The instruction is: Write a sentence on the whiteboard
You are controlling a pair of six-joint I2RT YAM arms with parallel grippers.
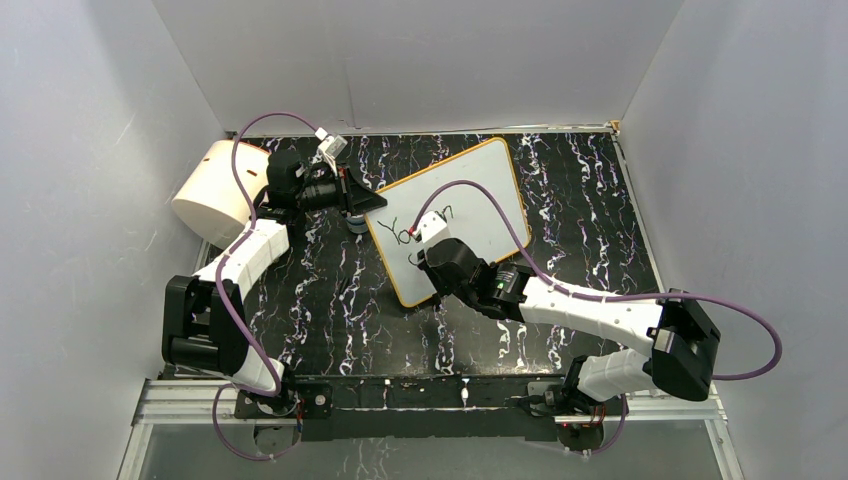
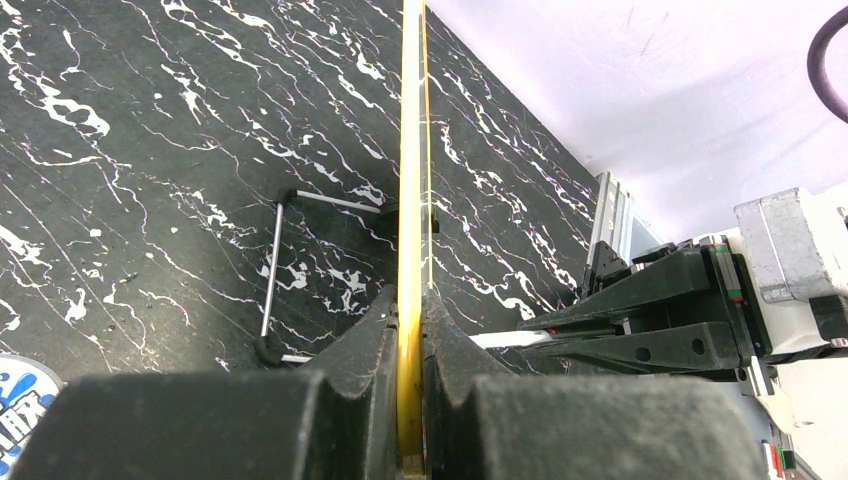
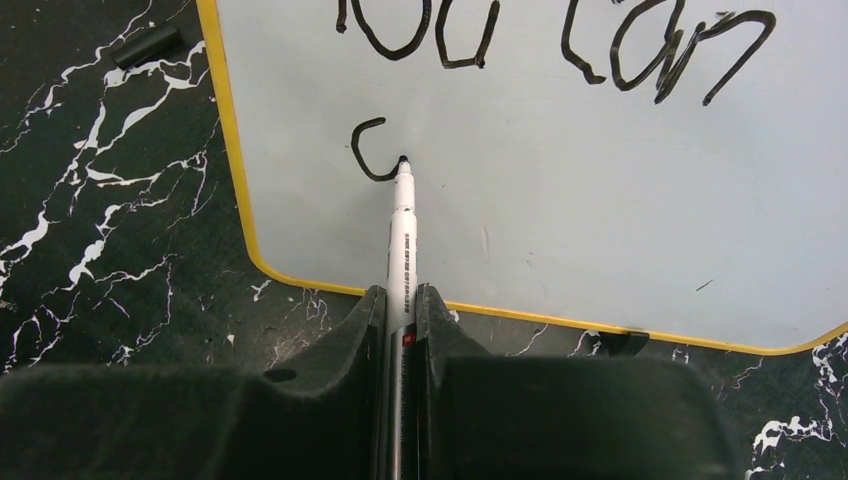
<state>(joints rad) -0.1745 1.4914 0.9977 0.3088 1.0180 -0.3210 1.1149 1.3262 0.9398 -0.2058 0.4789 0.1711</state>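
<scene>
Looking from the left, I first see a big cream drum point(image 1: 214, 190) in the far left corner of the desk point(image 1: 330, 300). It has no job in this task.

Next comes my left pincer point(image 2: 412, 335). It is pressed tight on the yellow edge of the whiteboard point(image 1: 480, 185), with one finger on each side. The whiteboard stands up near the middle of the desk, a bit tilted, and the pinch holds it steady. A thin wire leg point(image 2: 272, 270) lies on the desk just beside it.

On the whiteboard is the sentence point(image 3: 640, 50). The top line says "You can" in black. Under it there is only one small curl, open like a "c". I think it is the start of a new word.

The marker point(image 3: 404, 240) has its tip touching the end of that curl. My right pincer point(image 3: 400, 310) is pinching the marker, with the white barrel squeezed between both fingers.

So two words are done and the second line has only just begun. "You can" is not a whole sentence, so I think more writing is left. There is lots of white room below and to the right.
</scene>
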